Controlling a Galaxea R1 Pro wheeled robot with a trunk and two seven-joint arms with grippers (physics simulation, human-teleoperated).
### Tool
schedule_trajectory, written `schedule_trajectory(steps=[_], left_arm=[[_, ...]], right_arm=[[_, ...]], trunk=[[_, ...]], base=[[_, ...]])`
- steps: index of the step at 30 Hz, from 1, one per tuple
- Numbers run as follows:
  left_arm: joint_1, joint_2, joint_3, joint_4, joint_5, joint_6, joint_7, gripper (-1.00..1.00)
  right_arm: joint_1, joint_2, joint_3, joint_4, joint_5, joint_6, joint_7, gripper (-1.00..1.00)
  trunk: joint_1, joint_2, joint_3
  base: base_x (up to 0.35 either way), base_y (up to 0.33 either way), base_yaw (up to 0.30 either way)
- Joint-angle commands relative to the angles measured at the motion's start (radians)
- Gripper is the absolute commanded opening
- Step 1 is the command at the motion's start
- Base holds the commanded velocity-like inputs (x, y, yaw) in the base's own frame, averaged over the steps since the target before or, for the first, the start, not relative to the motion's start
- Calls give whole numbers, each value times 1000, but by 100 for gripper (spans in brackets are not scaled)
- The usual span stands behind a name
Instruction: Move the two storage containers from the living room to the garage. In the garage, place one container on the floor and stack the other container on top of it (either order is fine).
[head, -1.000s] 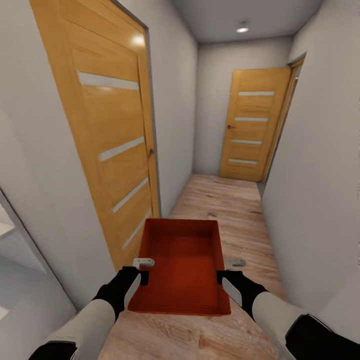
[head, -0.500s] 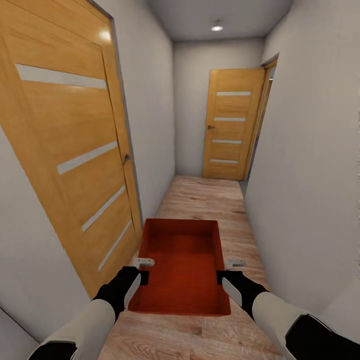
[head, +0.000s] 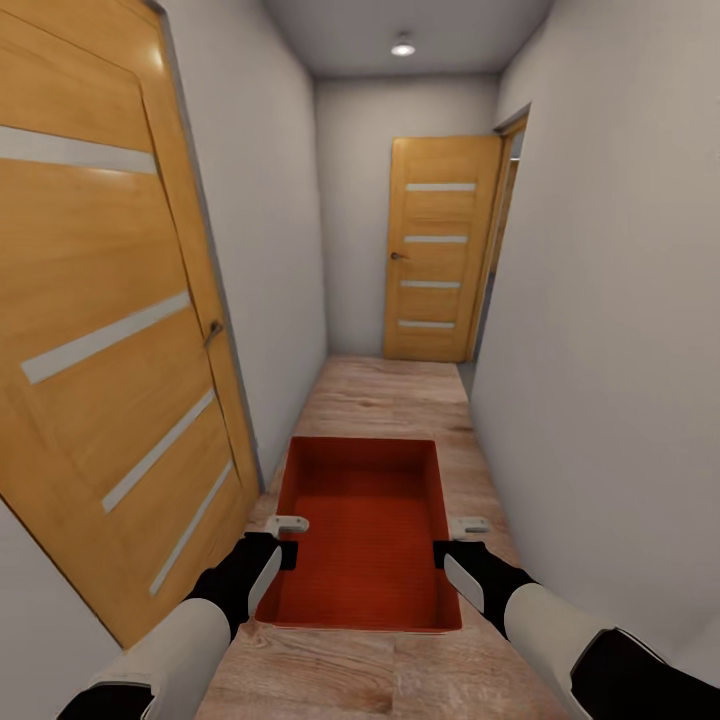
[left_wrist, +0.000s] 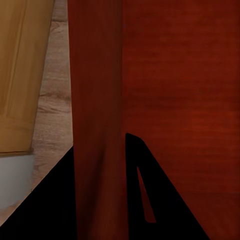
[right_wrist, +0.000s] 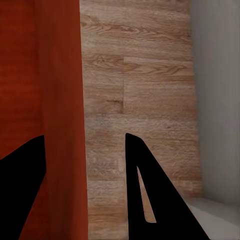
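Carried between the left gripper (head: 285, 538) and right gripper (head: 452, 538), each clamped on a side wall, one storage container (head: 365, 530) rode down the hallway; the far door (head: 437, 262) had drawn closer, the garage not yet reached.

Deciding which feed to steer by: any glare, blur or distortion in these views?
Head view: wide-angle stretch bends the near door, a soft sheen near its top; ceiling light evens the hallway. Left wrist view: container wall close and soft. Right wrist view: floor planks sharp.
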Motion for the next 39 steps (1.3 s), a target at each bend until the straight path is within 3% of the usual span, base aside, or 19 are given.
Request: schedule_trajectory(steps=[1,39], left_arm=[[0,-1,-6,45,26,2,2,-100],[0,-1,-6,45,26,2,2,-100]], right_arm=[[-2,0,-24,-28,20,6,-5,-100],[-2,-1,-23,-28,20,5,-5,-100]], trunk=[[1,-2,-2],[1,-2,-2]], base=[[321,0,-2],[321,0,0]])
